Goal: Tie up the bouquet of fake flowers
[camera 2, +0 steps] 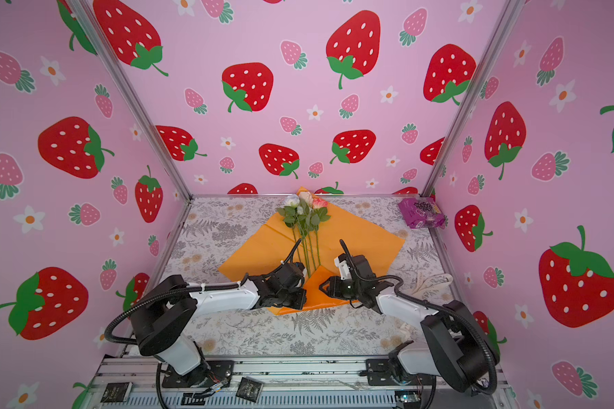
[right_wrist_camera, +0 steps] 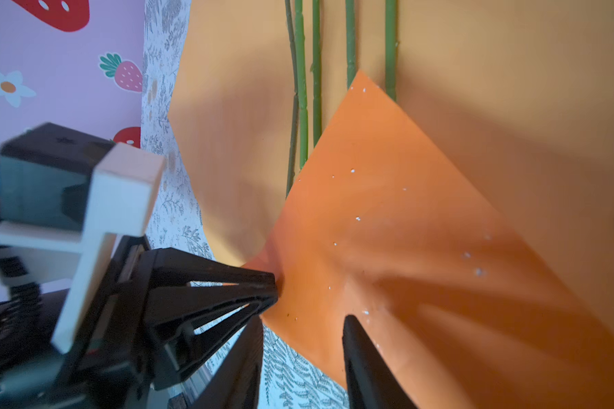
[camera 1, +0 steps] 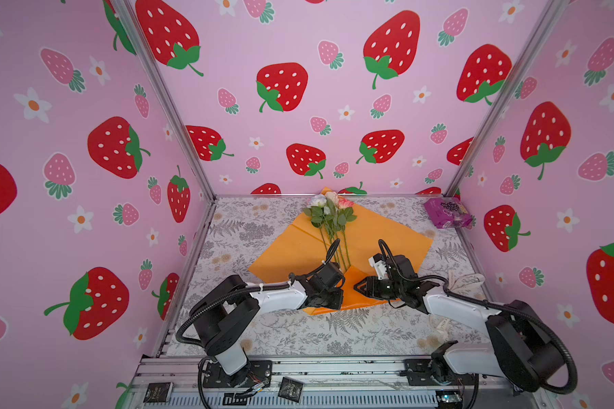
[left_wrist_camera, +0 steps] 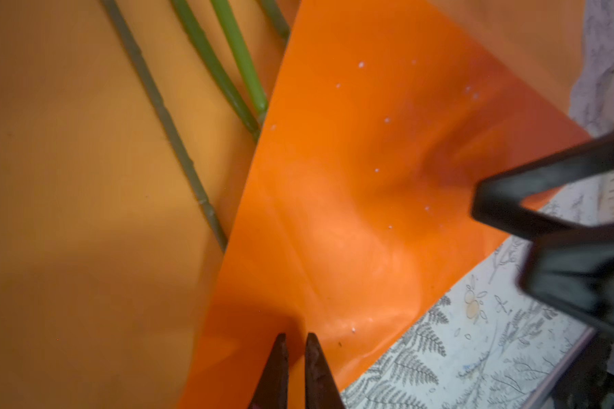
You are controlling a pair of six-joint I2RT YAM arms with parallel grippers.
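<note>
Roughly front-to-back, bouquet (camera 1: 330, 226), blooms rearward.

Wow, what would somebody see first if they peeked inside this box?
Giant red strawberries on the pink walls jump out first. Next comes the bright orange wrapping paper spread in the middle of the flowery table, with pink, peach and white fake roses lying on it. At its near, folded-up corner the left gripper is nearly shut over the paper, holding nothing, while the right gripper stands open at the paper's edge.
</note>
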